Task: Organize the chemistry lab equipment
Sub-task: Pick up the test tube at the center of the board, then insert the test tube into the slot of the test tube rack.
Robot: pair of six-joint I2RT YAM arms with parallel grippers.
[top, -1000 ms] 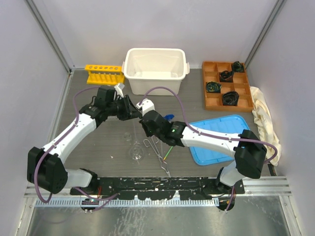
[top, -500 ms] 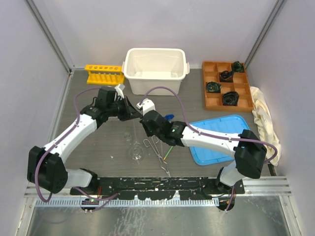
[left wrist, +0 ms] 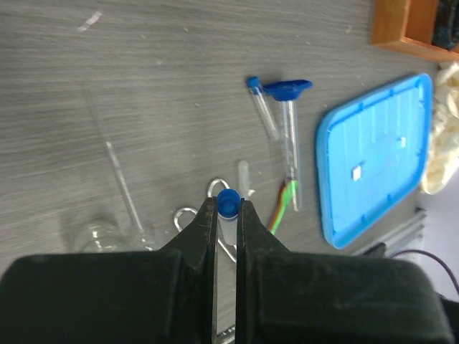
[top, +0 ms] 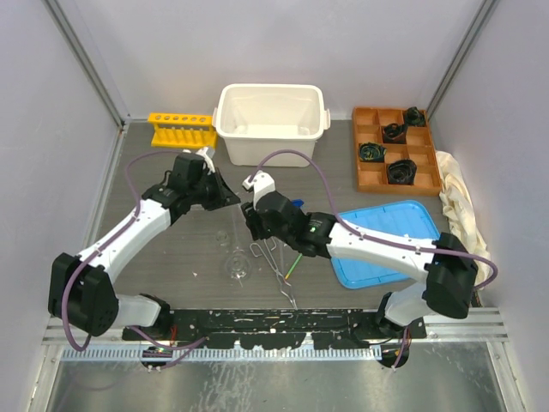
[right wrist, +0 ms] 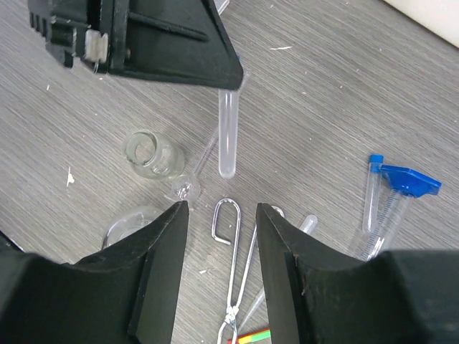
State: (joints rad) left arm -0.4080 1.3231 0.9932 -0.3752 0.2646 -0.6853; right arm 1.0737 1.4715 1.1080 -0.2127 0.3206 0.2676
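My left gripper (left wrist: 227,201) is shut on a blue-capped test tube (left wrist: 229,208), pinched just below its cap. In the right wrist view that tube (right wrist: 226,136) hangs clear of the table from the left fingers. My right gripper (right wrist: 222,215) is open just below the tube, over the metal tongs (right wrist: 242,265), and holds nothing. Small glass flasks (right wrist: 149,153) lie to its left. A second capped tube (left wrist: 261,107) and the blue-based cylinder (left wrist: 289,122) lie side by side, with the green spatula (top: 296,263) near them. The yellow rack (top: 179,128) stands at the back left.
A white bin (top: 271,120) stands at the back centre. An orange compartment tray (top: 395,150) with black objects is at the back right. A blue tray (top: 386,240) lies on the right under the right arm. A cream cloth (top: 463,210) lies along the right wall.
The left gripper closed on the tube that the right gripper held. The right jaws have opened and let go of it. Both arms have shifted slightly.
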